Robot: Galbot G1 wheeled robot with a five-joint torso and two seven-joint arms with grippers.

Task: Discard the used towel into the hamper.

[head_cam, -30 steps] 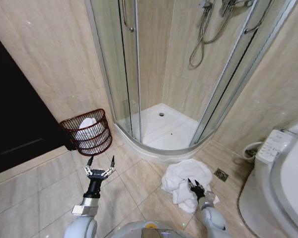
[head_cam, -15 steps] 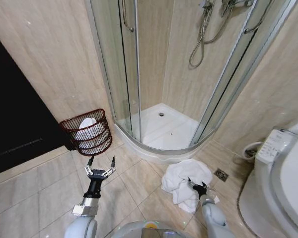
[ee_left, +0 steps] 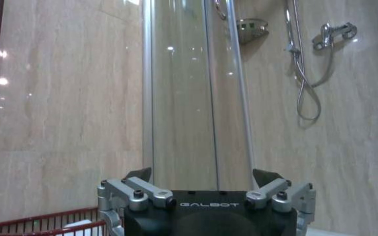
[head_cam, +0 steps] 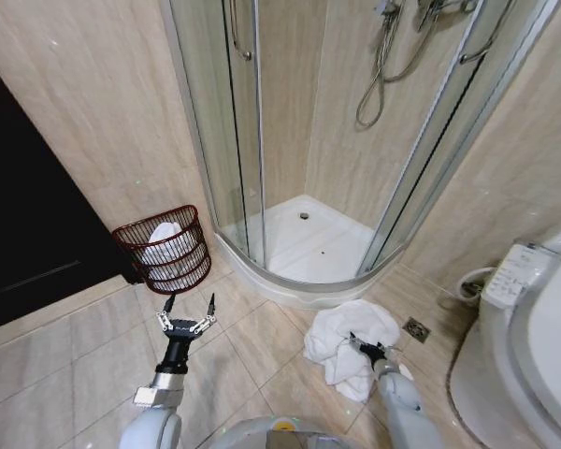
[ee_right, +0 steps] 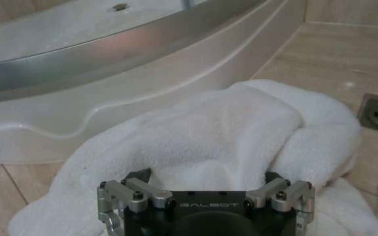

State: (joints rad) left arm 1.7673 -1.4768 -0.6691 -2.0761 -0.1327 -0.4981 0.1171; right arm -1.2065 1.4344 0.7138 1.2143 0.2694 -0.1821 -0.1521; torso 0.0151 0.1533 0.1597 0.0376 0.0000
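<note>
The used towel is a white crumpled heap on the floor tiles just in front of the shower tray. My right gripper is down on its near side, open, and in the right wrist view its spread fingers press into the towel. The hamper is a small round dark red wire basket against the wall to the left, with white cloth inside. My left gripper hovers open and empty just in front of the hamper, whose rim shows in the left wrist view to the left of the gripper.
The curved shower tray lip and glass doors rise right behind the towel. A toilet stands at the right, with a floor drain beside the towel. A dark door lies left of the hamper.
My right gripper has pushed a little forward and lower into the towel's near side. The left arm, towel heap and hamper have not moved.
</note>
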